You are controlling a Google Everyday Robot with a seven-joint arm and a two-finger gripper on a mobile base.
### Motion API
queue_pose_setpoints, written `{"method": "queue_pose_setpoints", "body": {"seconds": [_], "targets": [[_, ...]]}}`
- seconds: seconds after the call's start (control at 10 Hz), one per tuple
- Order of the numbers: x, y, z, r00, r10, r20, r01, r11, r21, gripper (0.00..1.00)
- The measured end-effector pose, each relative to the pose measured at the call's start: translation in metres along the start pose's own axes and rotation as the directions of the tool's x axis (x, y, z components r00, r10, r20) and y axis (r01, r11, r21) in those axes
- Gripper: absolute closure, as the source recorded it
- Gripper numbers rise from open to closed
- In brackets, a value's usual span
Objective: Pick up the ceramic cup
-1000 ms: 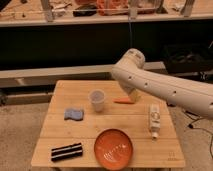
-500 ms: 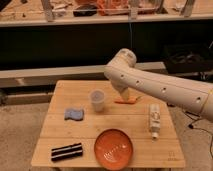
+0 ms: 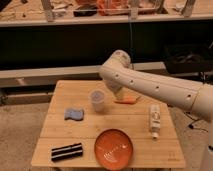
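The ceramic cup (image 3: 97,101) stands upright mid-frame on the counter (image 3: 65,90). I can't see what's inside it. The end effector (image 3: 118,93) hangs just to its right, and I cannot tell if it is wide or narrow. An orange plate (image 3: 114,148) lies at lower centre.

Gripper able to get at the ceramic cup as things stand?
Probably yes. The gripper hangs below the arm's bend, just right of the ceramic cup, with nothing visible between them. The cup stands upright, apart from the blue sponge and the orange plate.
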Motion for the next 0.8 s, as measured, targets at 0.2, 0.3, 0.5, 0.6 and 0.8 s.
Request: {"method": "queue_pose_setpoints", "body": {"seconds": [0.2,0.3,0.5,0.6,0.8], "targets": [[-0.007,-0.003,0.008,0.999,-0.025,0.029,0.025,1.0,0.002,0.2],[-0.01,-0.005,0.011,0.998,-0.037,0.042,0.036,0.999,0.003,0.2],[-0.015,-0.009,0.015,0.996,-0.06,0.066,0.06,0.998,0.003,0.2],[-0.015,-0.008,0.02,0.995,-0.07,0.076,0.07,0.998,0.0,0.2],[-0.021,-0.006,0.037,0.99,-0.099,0.102,0.1,0.995,-0.001,0.2]]}}
